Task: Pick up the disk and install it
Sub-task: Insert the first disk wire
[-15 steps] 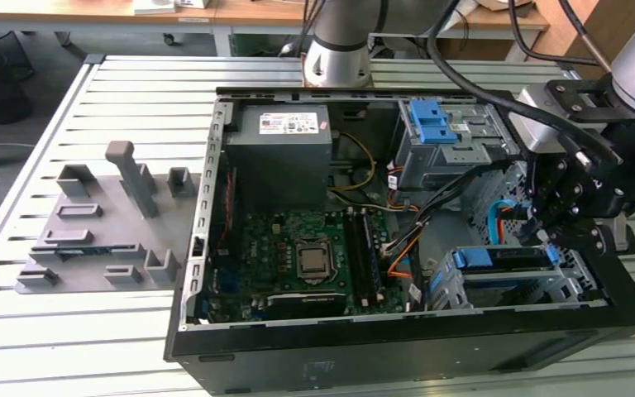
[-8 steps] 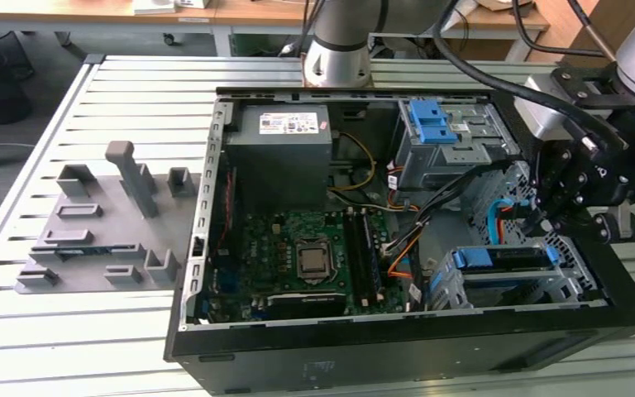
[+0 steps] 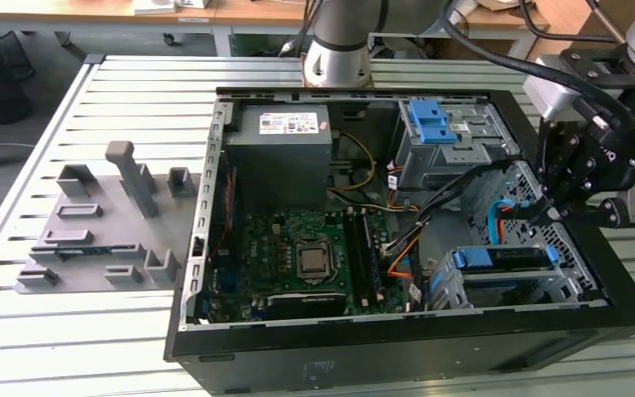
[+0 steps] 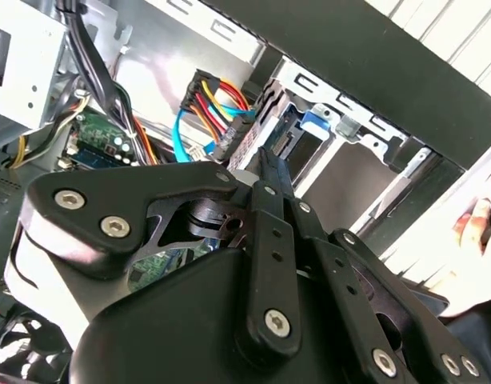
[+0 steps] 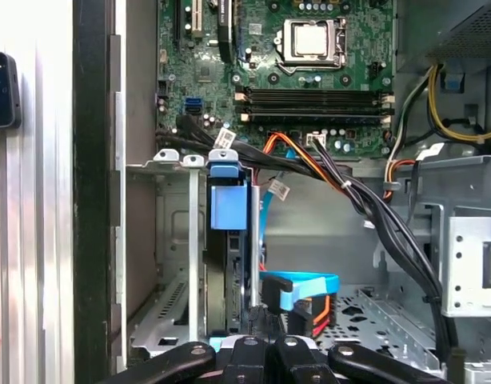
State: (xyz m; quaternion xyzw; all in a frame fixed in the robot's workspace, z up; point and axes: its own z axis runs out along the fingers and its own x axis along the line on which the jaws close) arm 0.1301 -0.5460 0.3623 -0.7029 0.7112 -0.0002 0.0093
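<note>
The disk [image 3: 502, 258] sits on edge in the lower drive cage at the front right corner of the open computer case [image 3: 406, 335]. Its blue carrier frame [image 5: 228, 204] faces up in the first wrist view, and its blue tab [image 4: 317, 120] also shows in the second wrist view. My gripper [image 3: 549, 213] hovers above the case's right side, just behind that cage. Its black fingers [image 4: 268, 164] lie together and point toward the cage's near end. I see nothing held between them. In the first wrist view the gripper [image 5: 261, 346] is at the disk's near end.
A grey upper drive bay with a blue latch [image 3: 439, 124], a power supply [image 3: 279, 141] and the motherboard [image 3: 307, 252] fill the case. Blue and orange cables [image 5: 305, 288] run beside the cage. A grey fixture [image 3: 108, 223] lies on the table. A person's hand [image 4: 479, 228] is near the case.
</note>
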